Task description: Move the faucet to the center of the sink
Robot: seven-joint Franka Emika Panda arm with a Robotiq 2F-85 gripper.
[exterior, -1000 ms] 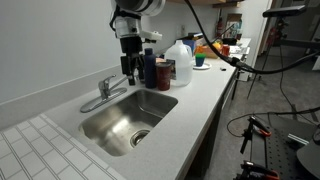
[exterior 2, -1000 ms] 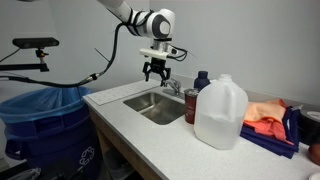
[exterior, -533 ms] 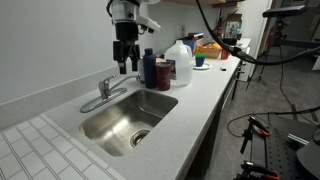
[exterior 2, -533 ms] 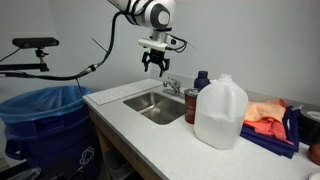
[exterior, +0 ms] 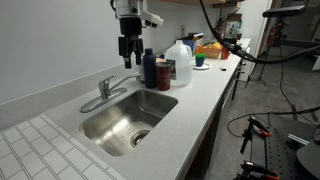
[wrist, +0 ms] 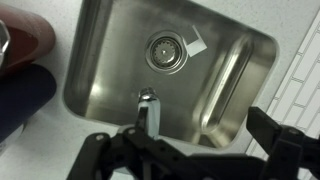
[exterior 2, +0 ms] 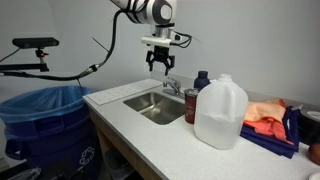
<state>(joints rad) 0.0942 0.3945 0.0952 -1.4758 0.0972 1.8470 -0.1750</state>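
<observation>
Stainless steel lines the sink (exterior: 104, 128), which is set into a pale surface (exterior: 200, 95). In an exterior view the hand (exterior: 126, 60) hangs in the air above the sink's back edge, fingers pointing down and touching nothing. The faucet (exterior: 108, 90) stands below the hand and a little to one side, on the rim behind the basin, its spout reaching out over the steel. A dark blue bottle (exterior: 149, 68) stands just beside the hand, at about the height of its fingertips, and a clear plastic jug (exterior: 179, 62) stands farther along the surface.

In an exterior view from another place, the hand (exterior 2: 159, 67) again sits clear above the faucet (exterior 2: 170, 87), with a gap of air between them, and its fingers are spread. The sink (exterior 2: 141, 97) lies below it. The jug (exterior 2: 219, 112) and the bottle (exterior 2: 201, 80) stand off to one side of the hand, and a blue bin (exterior 2: 40, 120) sits on the floor, well below it on the other side.

In the wrist view the hand (wrist: 190, 160) looks straight down into the sink (wrist: 235, 70). Its two dark fingers (wrist: 95, 165) are wide apart and hold nothing. The spout of the faucet (wrist: 149, 108) shows between them, nearer one finger than the other, pointing toward the round drain (wrist: 165, 52). The bottle (wrist: 20, 100) lies at the edge of this view, outside the fingers.
</observation>
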